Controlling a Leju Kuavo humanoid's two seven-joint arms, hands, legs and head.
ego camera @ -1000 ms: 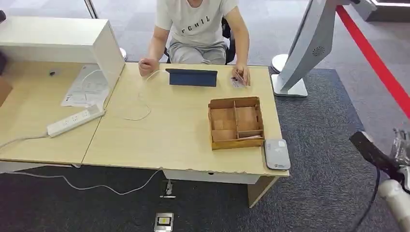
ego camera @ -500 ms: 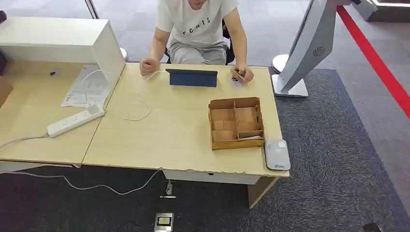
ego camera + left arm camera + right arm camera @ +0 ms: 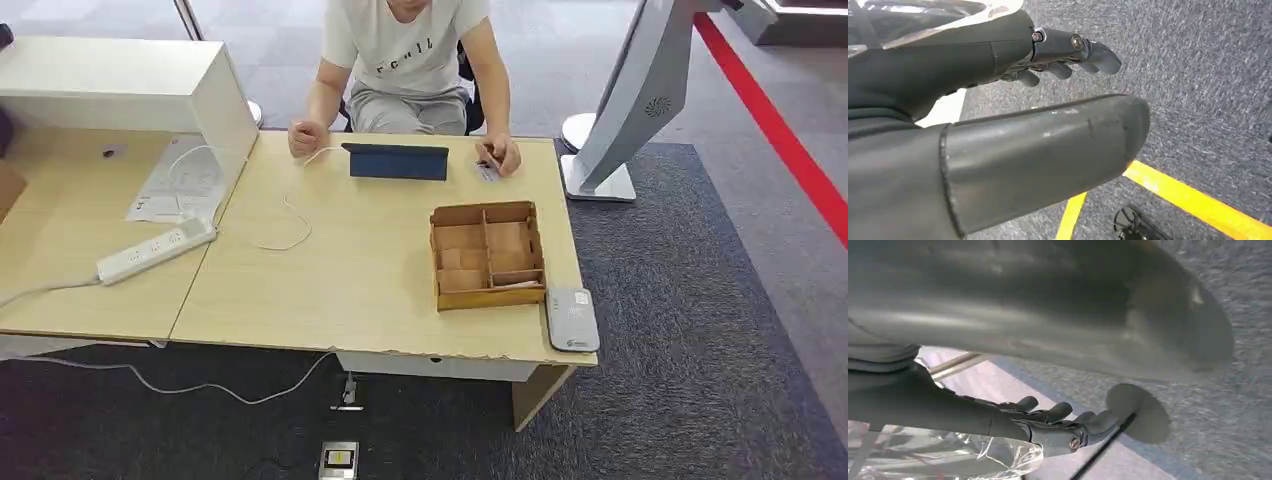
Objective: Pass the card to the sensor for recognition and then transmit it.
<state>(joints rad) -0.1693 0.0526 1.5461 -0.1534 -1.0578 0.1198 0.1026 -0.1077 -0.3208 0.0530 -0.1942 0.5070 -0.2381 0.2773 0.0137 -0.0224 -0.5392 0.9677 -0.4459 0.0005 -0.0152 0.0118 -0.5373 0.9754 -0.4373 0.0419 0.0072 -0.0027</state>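
Left hand [image 3: 1048, 100] and right hand [image 3: 1048, 390] both empty, fingers apart, above carpet. Card [image 3: 487, 171] under person's hand [image 3: 497, 155] on worktop [image 3: 330, 280].

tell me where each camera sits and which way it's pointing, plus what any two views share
Head view: high on the robot, looking forward and down at the desk, with the wooden box, card reader and a seated person.
Left wrist view: behind the left robot hand, facing grey carpet with yellow floor lines; fingers apart, nothing held.
Right wrist view: behind the right robot hand, facing grey carpet; nothing held.
Shared: both wrist views look at carpet, not the desk.
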